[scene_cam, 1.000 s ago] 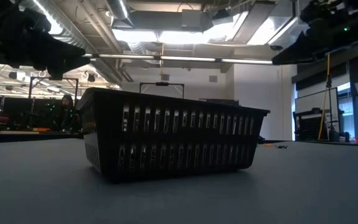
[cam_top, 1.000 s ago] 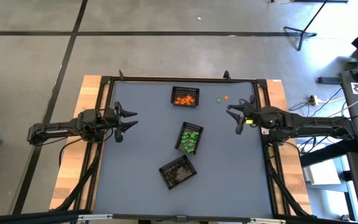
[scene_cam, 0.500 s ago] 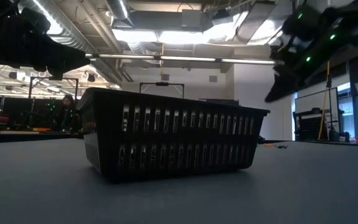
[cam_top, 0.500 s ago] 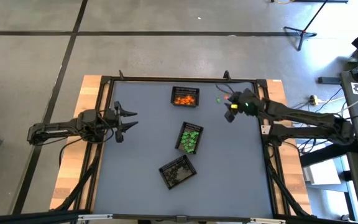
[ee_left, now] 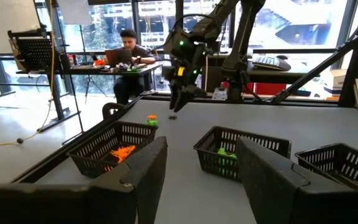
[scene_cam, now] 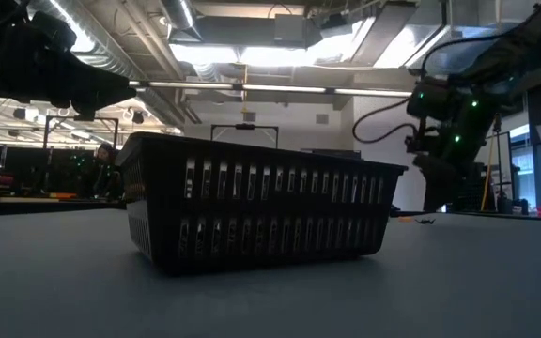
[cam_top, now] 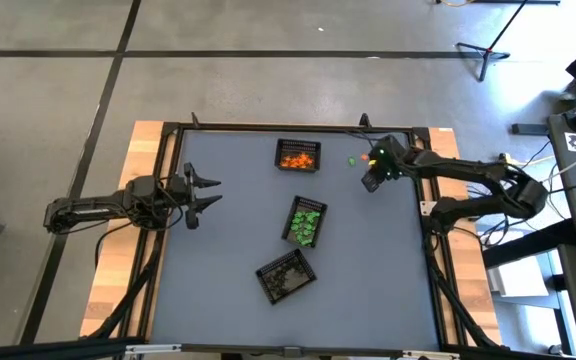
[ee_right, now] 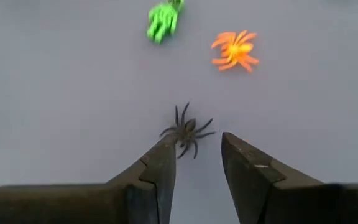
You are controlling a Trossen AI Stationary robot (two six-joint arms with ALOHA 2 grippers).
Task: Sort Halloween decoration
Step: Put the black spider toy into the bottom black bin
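Three loose Halloween decorations lie on the grey table near its far right corner: a black spider [ee_right: 187, 132], an orange spider [ee_right: 234, 49] and a green trinket [ee_right: 163, 20]. My right gripper [ee_right: 197, 163] slants down over them, open. Its fingertips stand just short of the black spider, with nothing between them. In the high view it is at the far right [cam_top: 371, 182], beside the green trinket [cam_top: 352, 159] and the orange spider [cam_top: 365, 157]. My left gripper [cam_top: 204, 192] waits open and level at the table's left edge.
Three black mesh baskets stand on the table: one with orange pieces [cam_top: 298, 156] at the far middle, one with green pieces [cam_top: 306, 221] in the centre, one with dark pieces [cam_top: 286, 275] nearer the front. A person sits at a desk [ee_left: 127, 43] beyond the table.
My right gripper has swung from the table's right edge toward the far edge and come down. It has tipped from level to slanting down over the loose trinkets. The trinkets and baskets have not moved.
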